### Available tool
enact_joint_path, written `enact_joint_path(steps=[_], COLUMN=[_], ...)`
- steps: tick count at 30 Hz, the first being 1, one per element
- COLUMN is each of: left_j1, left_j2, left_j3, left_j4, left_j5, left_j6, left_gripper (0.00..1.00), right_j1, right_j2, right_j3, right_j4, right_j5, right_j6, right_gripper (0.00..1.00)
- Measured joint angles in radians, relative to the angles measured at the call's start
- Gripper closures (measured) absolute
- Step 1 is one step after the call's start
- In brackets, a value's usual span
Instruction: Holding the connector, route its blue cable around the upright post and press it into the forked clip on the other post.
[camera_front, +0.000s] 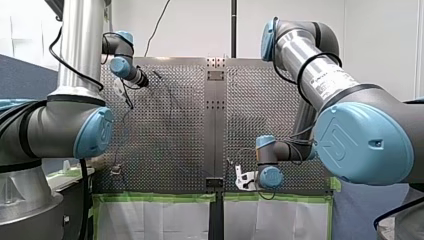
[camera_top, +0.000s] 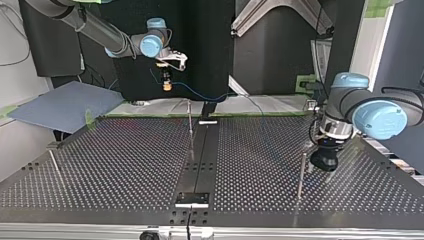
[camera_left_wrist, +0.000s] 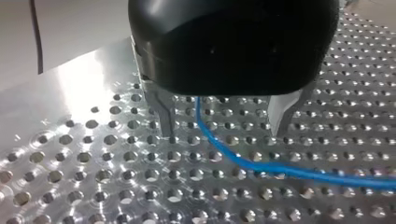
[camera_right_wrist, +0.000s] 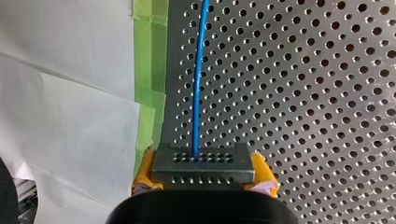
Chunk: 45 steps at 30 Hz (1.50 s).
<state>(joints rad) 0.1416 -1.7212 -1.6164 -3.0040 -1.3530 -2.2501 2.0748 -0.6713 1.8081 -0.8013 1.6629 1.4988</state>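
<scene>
While the front view takes in my left arm (camera_front: 65, 130) and my right arm (camera_front: 320, 80) over the perforated table (camera_front: 170, 140), both grippers are too small there to read. The cable is barely traceable, and the black print on the right forearm is illegible. Top view: right gripper (camera_top: 166, 84) hangs point-down over the table's far edge with the connector (camera_top: 166, 88) at its tip. The blue cable (camera_top: 200, 96) sags from it toward the view's right, past a thin upright post (camera_top: 190, 122), and its farther run is lost against the plate. Left gripper (camera_top: 324, 166) sits low, just beside another post (camera_top: 301, 175) whose top detail cannot be made out. Left wrist view: metal fingers (camera_left_wrist: 166, 116) spread wide, holding nothing. The cable lies on the plate between them, then runs off sideways under one finger. Right wrist view: yellow pads (camera_right_wrist: 264, 170) clamp the grey connector, its long axis lying pad to pad. The cable leaves its face straight ahead, alongside green tape (camera_right_wrist: 152, 93). The gripper body is cut off.
</scene>
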Motion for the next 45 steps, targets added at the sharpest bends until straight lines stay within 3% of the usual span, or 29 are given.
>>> enact_joint_path(steps=[13,26,37,45], left_j1=[-0.005,-0.008,-0.008,-0.012], left_j2=[0.028,0.108,0.208,0.282], left_j3=[-0.003,-0.07,-0.078,-0.031], left_j4=[-0.037,-0.049,-0.142,-0.216], left_j5=[-0.017,-0.016,-0.053,-0.053], left_j6=[0.025,0.035,0.112,0.154], left_gripper=[0.0,0.0,0.0,0.0], right_j1=[0.001,0.003,0.006,0.006], right_j2=[0.0,0.0,0.0,0.0], right_j3=[0.0,0.0,0.0,0.0], right_j4=[-0.002,-0.004,-0.004,-0.006], right_j5=[0.0,0.0,0.0,0.0], right_j6=[0.0,0.001,0.003,0.004], right_gripper=[1.0,1.0,1.0,1.0])
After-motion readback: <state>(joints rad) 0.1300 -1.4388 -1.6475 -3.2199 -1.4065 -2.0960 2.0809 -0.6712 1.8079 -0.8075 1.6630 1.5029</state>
